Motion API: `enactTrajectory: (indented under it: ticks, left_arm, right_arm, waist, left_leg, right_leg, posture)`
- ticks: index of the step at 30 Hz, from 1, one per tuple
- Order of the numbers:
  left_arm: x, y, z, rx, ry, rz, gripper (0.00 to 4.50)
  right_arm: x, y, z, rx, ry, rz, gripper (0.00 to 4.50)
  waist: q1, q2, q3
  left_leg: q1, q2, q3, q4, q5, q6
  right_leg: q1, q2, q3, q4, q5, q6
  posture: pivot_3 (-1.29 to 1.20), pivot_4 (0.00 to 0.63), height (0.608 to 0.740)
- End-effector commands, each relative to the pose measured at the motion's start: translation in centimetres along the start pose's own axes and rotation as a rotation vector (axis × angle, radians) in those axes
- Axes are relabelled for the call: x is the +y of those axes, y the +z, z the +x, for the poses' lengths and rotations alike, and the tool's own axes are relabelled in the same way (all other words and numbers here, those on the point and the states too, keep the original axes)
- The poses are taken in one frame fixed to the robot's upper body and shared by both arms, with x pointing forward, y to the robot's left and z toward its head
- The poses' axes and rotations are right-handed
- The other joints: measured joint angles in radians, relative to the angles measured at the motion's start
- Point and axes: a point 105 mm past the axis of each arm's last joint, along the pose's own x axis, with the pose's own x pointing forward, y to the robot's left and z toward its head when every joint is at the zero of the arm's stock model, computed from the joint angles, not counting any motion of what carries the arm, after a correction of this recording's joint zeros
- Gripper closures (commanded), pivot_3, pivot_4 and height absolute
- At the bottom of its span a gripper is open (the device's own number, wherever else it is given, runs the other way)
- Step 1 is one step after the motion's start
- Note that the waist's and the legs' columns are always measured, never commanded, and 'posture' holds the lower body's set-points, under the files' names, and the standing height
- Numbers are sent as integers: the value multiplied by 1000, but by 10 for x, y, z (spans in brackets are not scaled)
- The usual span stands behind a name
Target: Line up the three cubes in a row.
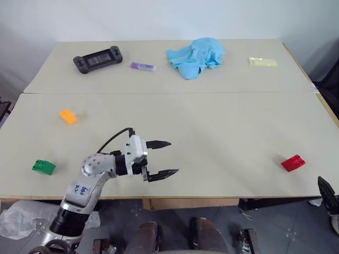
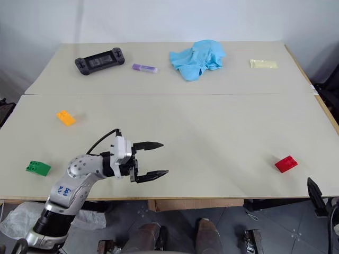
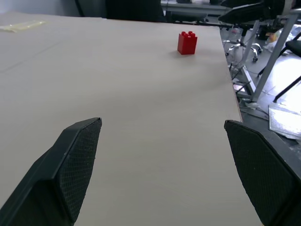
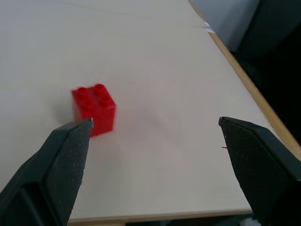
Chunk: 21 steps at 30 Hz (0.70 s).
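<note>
Red cube [image 1: 293, 163] left near bench [image 1: 212, 132] edge, well apart from green cube [image 1: 43, 167], orange cube [image 1: 68, 116]; left gripper [image 1: 163, 157] jaws spread, empty; right gripper [image 4: 155, 129] jaws spread; careless nudge risks cube knocked off.

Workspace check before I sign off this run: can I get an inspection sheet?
Surface: two pale tables butted together, seam across.
Job's things: orange cube and green cube at left, red cube far right; scattered, not in a row.
Clutter: game controller, purple tube, blue cloth, yellow packet along the far side.
Grippers: left gripper open, empty, over the near edge; right gripper open near the red cube.
Cables: black cable on the left wrist.
Surroundings: chairs beyond the table.
</note>
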Motion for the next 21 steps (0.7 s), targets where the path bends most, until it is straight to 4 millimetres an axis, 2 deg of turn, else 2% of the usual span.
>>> enactTrajectory:
  ticks: [1, 5, 9, 11, 13, 16, 21]
  left_arm:
    - [-2, 1, 5, -17, -28, 35, 58]
    - [-9, 1, 7, -22, -65, 23, 58]
    - [-13, 1, 6, -22, -79, 21, 58]
    - [-14, 1, 5, -15, -85, 26, 58]
    - [-16, 0, 4, -9, -82, 32, 58]
    - [-14, -2, 2, -2, -54, 31, 58]
    - [-16, -3, 0, 8, -40, 26, 58]
  right_arm:
    - [13, 15, 7, 27, 116, -139, 0]
    - [4, 5, 12, 150, 252, -140, 0]
    - [-12, 4, 21, 189, 320, -162, 0]
    - [-16, -4, 25, 255, 392, -135, 0]
    - [-21, -5, 30, 252, 435, -161, 0]
    - [-32, -3, 43, 220, 406, -130, 0]
    - [-17, -14, 55, 252, 509, -93, 0]
  waist:
    - [2, 0, 0]
    - [5, 0, 0]
    - [4, -1, 1]
    - [4, -1, 1]
    - [4, -1, 1]
    - [3, -2, 1]
    - [4, -2, 1]
  left_leg:
    - [0, 0, 0, 0, 0, 0]
    - [-2, 0, -1, -1, 0, 1]
    - [-3, -1, -1, 1, -1, 2]
    - [-3, -1, 0, 2, -1, 3]
    - [-3, -1, 0, 2, -1, 3]
    - [-3, -1, -1, 2, -1, 3]
    - [-3, -1, -1, 2, 0, 2]
  right_leg:
    - [0, 0, 0, 0, 0, 0]
    - [-1, 1, -2, -2, 0, 0]
    - [0, 0, -2, -3, 1, 2]
    - [0, 0, -2, -3, 1, 2]
    - [0, 0, -2, -3, 1, 2]
    - [0, 0, -2, -3, 1, 2]
    - [0, 0, -3, -3, 1, 2]
  posture:
    - [0, 150, 740]
    - [0, 150, 740]
    - [0, 150, 740]
    - [0, 150, 740]
    - [0, 150, 740]
    - [0, 150, 740]
    - [0, 150, 740]
